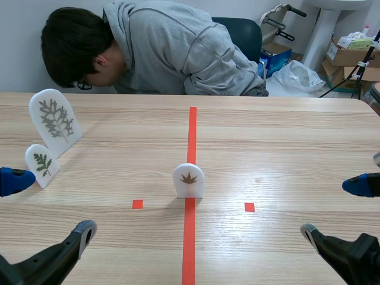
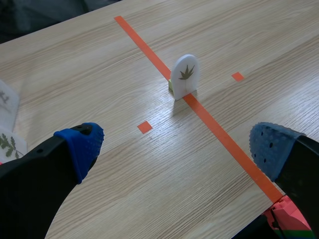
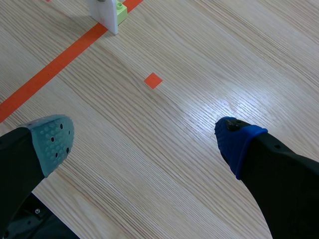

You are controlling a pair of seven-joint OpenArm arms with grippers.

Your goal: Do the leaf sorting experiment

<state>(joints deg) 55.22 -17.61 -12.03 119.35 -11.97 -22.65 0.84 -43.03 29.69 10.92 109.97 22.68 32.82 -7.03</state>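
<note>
Middle leaf card [image 1: 189,180] stands on table [image 1: 285,148], on the centre tape line. Well left of it: big leaf card [image 1: 54,120] farther back, small leaf card [image 1: 41,164] nearer. Person [image 1: 160,50] behind it, across table. Left gripper [image 1: 50,205] front-left of it, right gripper [image 1: 333,208] front-right.

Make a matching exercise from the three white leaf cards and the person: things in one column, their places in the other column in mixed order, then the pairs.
Things:
1. large card
2. small card
3. brown-leaf card
4. person

Places:
A. on the orange line
B. left, behind another card
C. left, in front of another card
D. across from the robot, bent forward

Pairs: 1-B, 2-C, 3-A, 4-D.
</note>
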